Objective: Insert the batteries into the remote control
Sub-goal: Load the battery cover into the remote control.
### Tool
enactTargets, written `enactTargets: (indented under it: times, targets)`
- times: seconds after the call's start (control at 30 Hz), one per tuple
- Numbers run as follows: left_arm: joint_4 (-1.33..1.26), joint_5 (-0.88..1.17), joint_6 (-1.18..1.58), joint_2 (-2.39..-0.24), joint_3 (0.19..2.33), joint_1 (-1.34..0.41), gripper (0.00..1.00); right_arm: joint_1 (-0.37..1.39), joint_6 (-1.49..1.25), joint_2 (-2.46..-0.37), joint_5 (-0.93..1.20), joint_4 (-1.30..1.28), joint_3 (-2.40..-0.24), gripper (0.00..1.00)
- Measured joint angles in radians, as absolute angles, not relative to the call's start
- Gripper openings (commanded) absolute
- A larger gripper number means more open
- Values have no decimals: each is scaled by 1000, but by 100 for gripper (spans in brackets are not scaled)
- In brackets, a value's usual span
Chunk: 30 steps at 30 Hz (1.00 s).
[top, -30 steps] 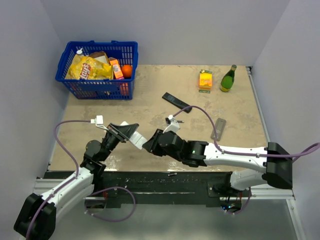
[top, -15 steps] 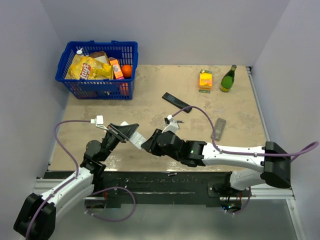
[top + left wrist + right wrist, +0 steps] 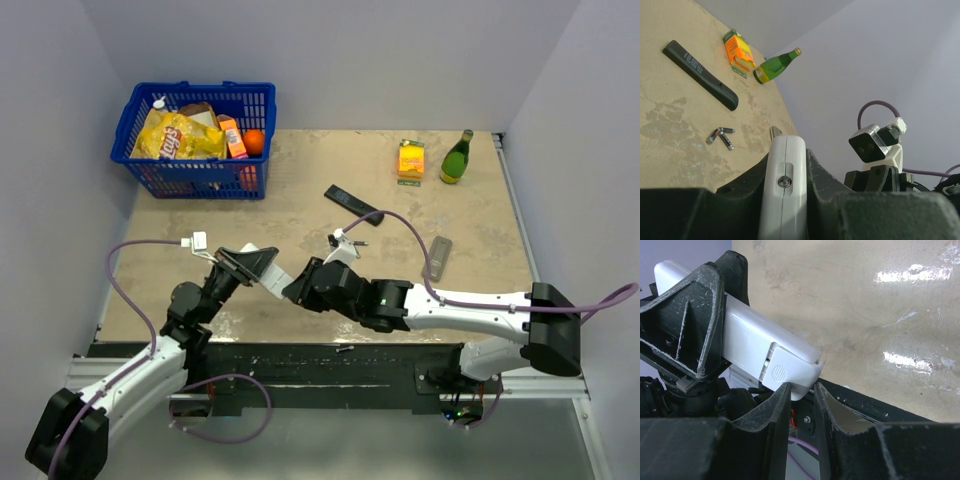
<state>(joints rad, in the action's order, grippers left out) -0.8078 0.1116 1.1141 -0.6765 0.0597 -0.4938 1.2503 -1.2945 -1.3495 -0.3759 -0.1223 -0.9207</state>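
Looking from the top, you can see your left gripper (image 3: pixel 258 267) squeezed tight on the white remote control (image 3: pixel 272 277), holding it up off the table (image 3: pixel 300 180). Your right gripper (image 3: pixel 801 391) has its fingers close together, and they are at the very end of that remote control, not yet closed on it, right by the little cover with the round mark. The two grippers meet there, near the front edge of the table. The batteries (image 3: pixel 720 136) lie in a small bunch flat on the table, well apart from the remote control and just beside the end of a black remote (image 3: pixel 701 75). Farther back stand an orange box (image 3: pixel 738 51) and a green bottle (image 3: pixel 774 65), close to each other.
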Motion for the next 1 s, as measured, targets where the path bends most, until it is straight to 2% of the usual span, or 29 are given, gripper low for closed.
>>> enactTargets:
  times: [0.27, 1.0]
  targets:
    - [-827, 134, 1055, -667, 64, -508, 0, 1251, -1312, -1349, -375, -150, -935, 36]
    - [-860, 178, 1018, -661, 66, -509, 0, 1256, -1374, -1348, -378, -184, -955, 37]
